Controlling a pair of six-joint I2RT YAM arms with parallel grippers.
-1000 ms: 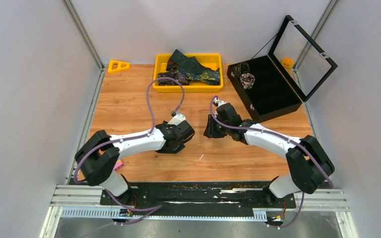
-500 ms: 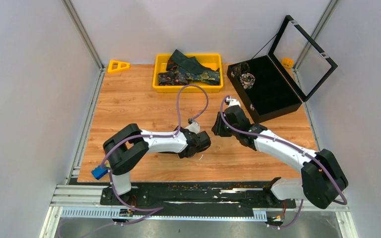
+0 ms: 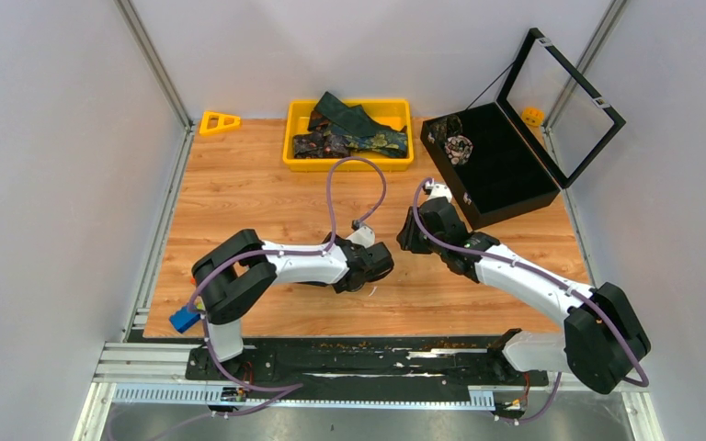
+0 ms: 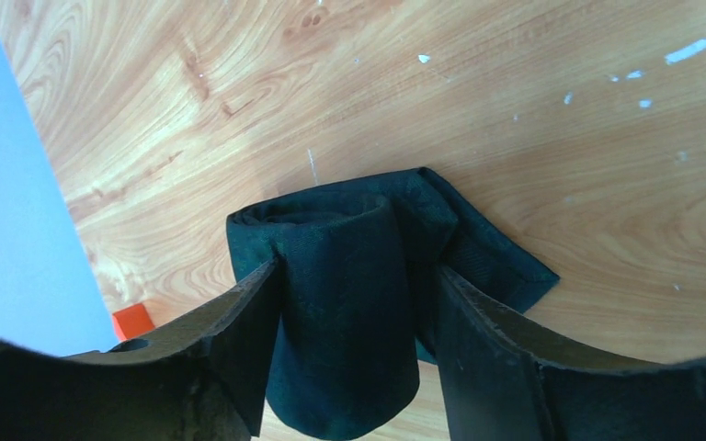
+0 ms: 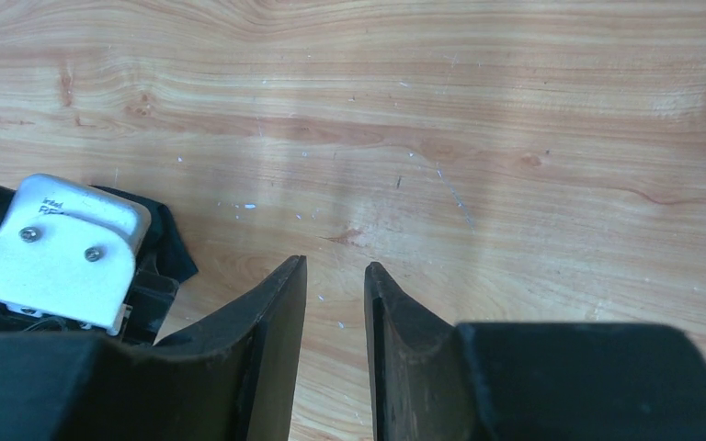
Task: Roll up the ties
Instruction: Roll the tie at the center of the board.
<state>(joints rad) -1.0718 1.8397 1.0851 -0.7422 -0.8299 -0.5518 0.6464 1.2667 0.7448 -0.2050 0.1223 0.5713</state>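
A dark teal-green tie, rolled into a cylinder with its tail spread on the wood behind, stands between the fingers of my left gripper. Its left finger touches the roll; the right finger stands a little off it, so the jaws are open. In the top view the left gripper hides the roll at mid-table. My right gripper hovers just to its right, narrowly open with nothing but bare wood between the fingers. More ties, teal and gold-patterned, lie heaped in the yellow tray.
A black case with its clear lid raised stands at the back right, a patterned roll inside it. A yellow triangular piece lies at the back left. Grey walls close both sides.
My left arm shifted slightly right, keeping the roll at mid-table, and its jaws have widened around it. The right gripper drew back slightly to the right.
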